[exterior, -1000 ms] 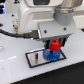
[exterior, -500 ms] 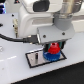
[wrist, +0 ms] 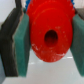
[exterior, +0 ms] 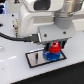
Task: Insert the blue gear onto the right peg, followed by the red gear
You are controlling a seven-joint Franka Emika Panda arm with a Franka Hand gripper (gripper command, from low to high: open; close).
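In the exterior view the red gear [exterior: 54, 48] sits just above the blue gear [exterior: 50, 55], which lies at the right end of the grey black-rimmed plate [exterior: 36, 58]. My gripper [exterior: 54, 46] is shut on the red gear from above. The wrist view shows the red gear [wrist: 50, 35] with its dark centre hole, clamped between my two green pads [wrist: 21, 45]. The right peg is hidden under the gears. I cannot tell whether the red gear touches the blue one.
The white arm body [exterior: 40, 17] with a black cable [exterior: 12, 36] fills the space above the plate. The white table [exterior: 20, 72] surrounds the plate. The plate's left part holds a dark upright peg.
The gripper with the red gear has come down a little toward the blue gear. The blue gear and plate have not moved.
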